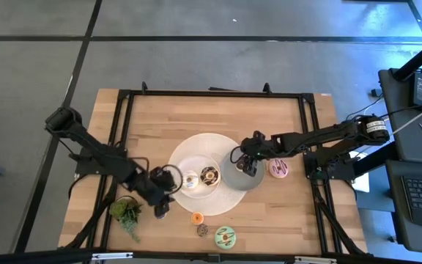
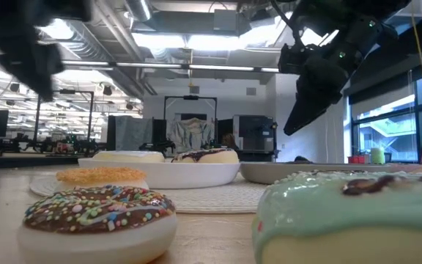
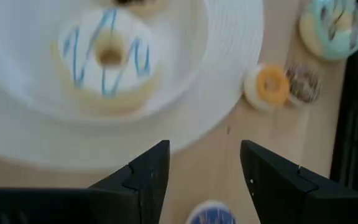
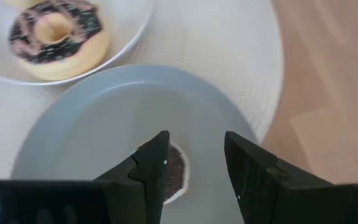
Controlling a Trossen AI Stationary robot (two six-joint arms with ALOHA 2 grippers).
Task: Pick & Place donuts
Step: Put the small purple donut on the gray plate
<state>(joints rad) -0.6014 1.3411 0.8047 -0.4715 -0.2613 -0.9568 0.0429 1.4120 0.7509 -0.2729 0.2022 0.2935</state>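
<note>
My right gripper (image 4: 194,165) is open above the grey dish (image 1: 234,178). A mini brown donut (image 4: 176,172) lies flat on that dish, below the gap between the fingers. My left gripper (image 3: 204,165) is open by the white mat's near-left edge, and a small blue-purple ring (image 3: 210,215) shows below its fingers. The white dish (image 1: 196,163) holds a white donut with blue stripes (image 3: 109,59) and a chocolate donut (image 4: 53,34). On the wood lie a pink donut (image 1: 278,169), an orange mini (image 1: 197,218), a sprinkled brown mini (image 1: 202,230) and a green donut (image 1: 224,236).
A small green plant (image 1: 127,213) stands at the near-left corner, close to my left arm. A black frame (image 1: 123,99) runs around the wooden top. Both dishes sit on a round white mat (image 1: 226,202). Bare wood lies along the far side.
</note>
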